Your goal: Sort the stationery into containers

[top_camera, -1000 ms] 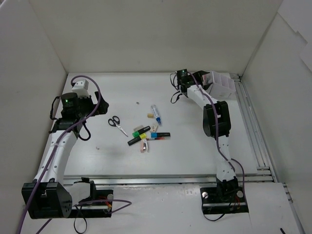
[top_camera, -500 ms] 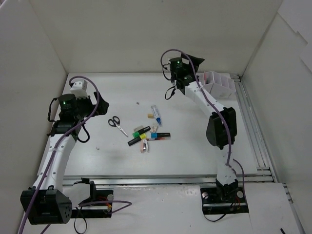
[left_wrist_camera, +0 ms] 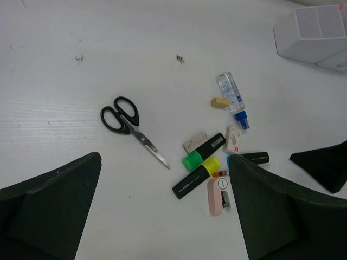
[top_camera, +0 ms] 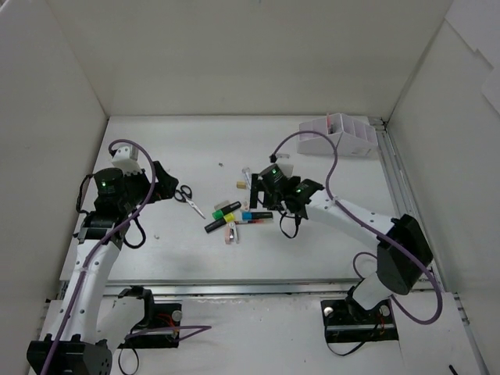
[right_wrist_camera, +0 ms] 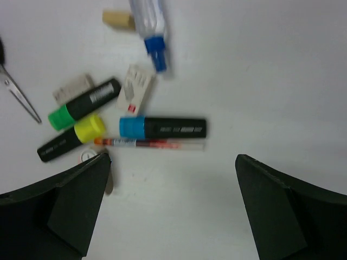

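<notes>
The stationery (top_camera: 234, 215) clusters on the table (top_camera: 180, 148): green marker (right_wrist_camera: 84, 105), yellow marker (right_wrist_camera: 70, 138), blue marker (right_wrist_camera: 162, 127), blue-tipped tube (right_wrist_camera: 152, 27) at 12 o'clock, black-handled scissors (left_wrist_camera: 130, 130) at 9. The white organiser (top_camera: 340, 134) stands well apart at 2 o'clock. The left pincer (left_wrist_camera: 165, 160) and right pincer (right_wrist_camera: 172, 160) gape wide, empty.

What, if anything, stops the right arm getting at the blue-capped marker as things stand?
Likely nothing, so probably yes: the right gripper hangs open over the blue-capped marker, which lies flat and uncovered. Only the thin red pen lying alongside it might get caught in the same grab.
</notes>
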